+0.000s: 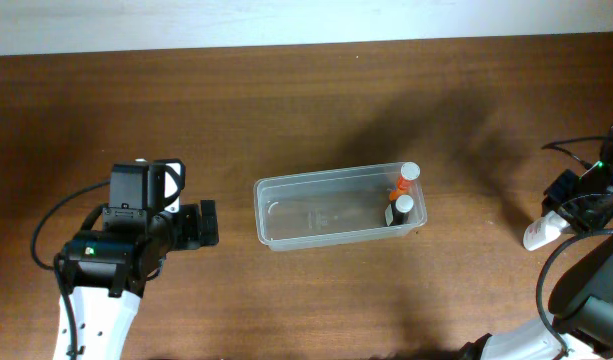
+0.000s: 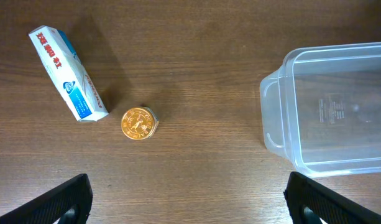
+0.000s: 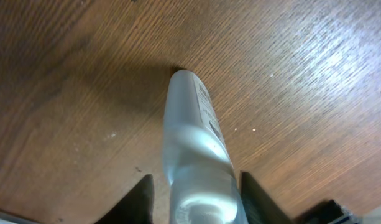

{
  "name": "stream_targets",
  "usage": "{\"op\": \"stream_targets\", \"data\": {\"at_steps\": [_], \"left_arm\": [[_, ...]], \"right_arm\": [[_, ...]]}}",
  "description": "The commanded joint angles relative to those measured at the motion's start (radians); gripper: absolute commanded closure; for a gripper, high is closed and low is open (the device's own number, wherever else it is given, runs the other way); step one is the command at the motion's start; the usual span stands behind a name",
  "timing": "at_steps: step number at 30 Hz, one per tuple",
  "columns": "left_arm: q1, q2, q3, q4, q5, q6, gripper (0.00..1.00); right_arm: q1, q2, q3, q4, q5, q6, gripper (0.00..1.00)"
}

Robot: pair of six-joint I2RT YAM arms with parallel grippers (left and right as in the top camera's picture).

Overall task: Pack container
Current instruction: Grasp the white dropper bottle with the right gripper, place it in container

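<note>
The clear plastic container (image 1: 262, 212) sits mid-table, and its left end shows in the left wrist view (image 2: 272, 118). Two small white-capped bottles stand at its right end, one orange (image 1: 405, 180) and one dark (image 1: 400, 208). My left gripper (image 1: 204, 224) is wide open and empty above bare wood left of the container (image 2: 189, 202). My right gripper (image 3: 196, 199) is at the far right with a finger on each side of a white bottle (image 3: 193, 140), also seen from overhead (image 1: 539, 232). A gap shows beside the left finger. The bottle's far end meets the table.
A white and blue toothpaste box (image 2: 67, 73) and a small round gold tin (image 2: 139, 122) lie on the wood left of the container. Cables (image 1: 566, 148) trail by the right arm. The table's back edge runs along the top of the overhead view.
</note>
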Motion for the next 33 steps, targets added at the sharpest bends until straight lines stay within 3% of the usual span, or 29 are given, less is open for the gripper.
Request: {"op": "stream_targets", "data": {"at_steps": [1,8,15,21,26,33], "left_arm": [[0.005,0.0,0.019,0.002,0.011,0.015,0.01],[0.005,0.0,0.019,0.002,0.011,0.015,0.01],[0.005,0.0,0.019,0.002,0.01,0.015,0.01],[0.005,0.0,0.019,0.002,0.011,0.015,0.0],[0.005,0.0,0.019,0.002,0.011,0.015,0.01],[0.005,0.0,0.019,0.002,0.011,0.015,0.0]], "right_arm": [[-0.003,0.002,-0.003,-0.001,-0.01,0.003,0.72],[0.0,-0.016,-0.001,-0.015,-0.054,-0.026,0.85],[0.088,-0.132,0.073,-0.114,-0.097,-0.077,0.87],[0.323,-0.316,0.191,-0.222,-0.12,-0.151,0.86],[0.6,-0.436,0.266,-0.198,-0.119,-0.151,0.86],[0.869,-0.406,0.249,-0.135,-0.085,-0.084,0.85]]}}
